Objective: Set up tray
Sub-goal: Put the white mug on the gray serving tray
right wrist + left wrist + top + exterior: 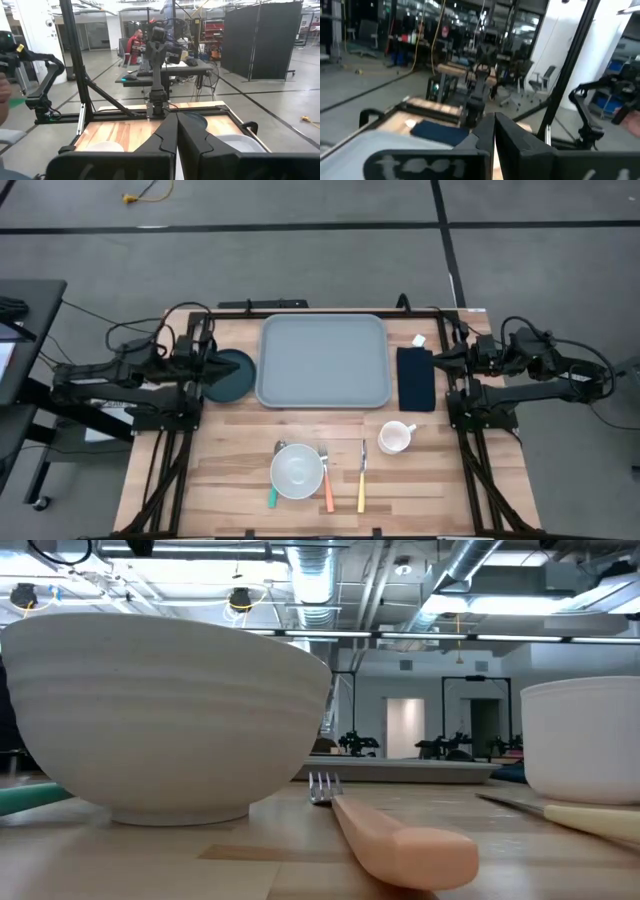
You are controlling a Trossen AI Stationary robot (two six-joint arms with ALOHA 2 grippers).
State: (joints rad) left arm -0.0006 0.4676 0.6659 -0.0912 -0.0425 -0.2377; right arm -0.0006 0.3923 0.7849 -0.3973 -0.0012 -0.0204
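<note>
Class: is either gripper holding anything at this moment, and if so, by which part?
Nothing is held. The left gripper and right gripper are both shut on nothing, at the table's sides.

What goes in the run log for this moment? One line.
stage: not started | tray: empty | left gripper: shut, moving over plate | right gripper: shut, parked above napkin

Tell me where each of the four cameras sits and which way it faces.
High: overhead, looking down on table, tray, both arms.
Low: at tabletop height, behind bowl, fork and cup; no arm shows.
Left wrist: past the shut left gripper, across the tray to the right arm.
Right wrist: past the shut right gripper toward the left arm.
Shared: high and low both show bowl, fork and cup.
</note>
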